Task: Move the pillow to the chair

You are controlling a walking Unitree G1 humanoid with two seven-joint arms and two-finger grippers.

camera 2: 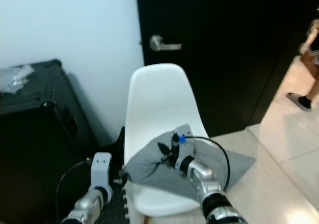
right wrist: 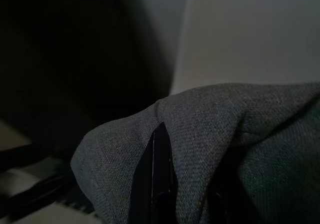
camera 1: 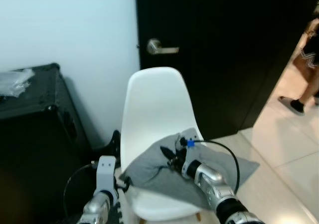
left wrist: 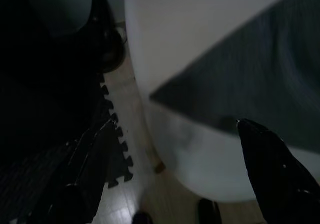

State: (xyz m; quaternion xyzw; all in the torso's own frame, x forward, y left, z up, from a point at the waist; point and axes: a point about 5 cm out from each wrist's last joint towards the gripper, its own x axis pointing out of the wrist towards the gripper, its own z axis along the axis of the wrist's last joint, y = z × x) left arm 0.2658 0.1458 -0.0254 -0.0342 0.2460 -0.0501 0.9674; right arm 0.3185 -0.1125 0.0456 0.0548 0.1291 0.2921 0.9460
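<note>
Pillow lies on the chair — right gripper pinching its fabric; left gripper spread wide beside its corner.

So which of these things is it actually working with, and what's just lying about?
In the job: grey pillow, lying on the white chair; right gripper, jaws shut on the pillow; left gripper, open beside the chair.

Lying about: black case, plastic wrap, door, person.

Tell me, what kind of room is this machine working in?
Probably a room in a home, by a doorway. A dark door with a lever handle stands behind a white chair, with pale tiled floor beside it. The right tool grips a grey pillow on the seat.
</note>
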